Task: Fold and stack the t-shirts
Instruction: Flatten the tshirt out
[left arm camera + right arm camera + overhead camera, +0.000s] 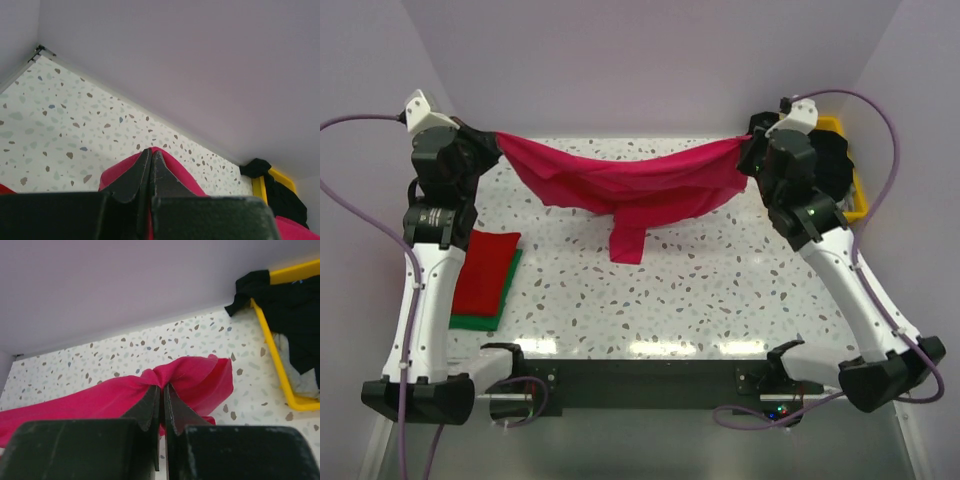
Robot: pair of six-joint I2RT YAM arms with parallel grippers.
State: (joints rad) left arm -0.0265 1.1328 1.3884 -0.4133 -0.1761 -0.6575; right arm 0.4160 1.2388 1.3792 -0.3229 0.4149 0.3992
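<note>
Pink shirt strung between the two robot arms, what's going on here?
The two arms hold the magenta-pink t-shirt up between them over the table: the left fingers are shut on one end, the right fingers on the other. It sags in the middle, a flap hanging down. A folded red t-shirt lies on a green t-shirt at the table's left, and black t-shirts sit in the yellow tray far right.

Magenta-pink t-shirt [620, 185]: soft matt cloth, creased. Red t-shirt [488, 268] and green t-shirt [475, 322]: matt cloth, smooth. Table [720, 290]: smooth speckled stone-look top, slight sheen. Tray [282, 375]: glossy yellow plastic. Left gripper [151, 159] and right gripper [162, 390]: matt black, finely grained.
</note>
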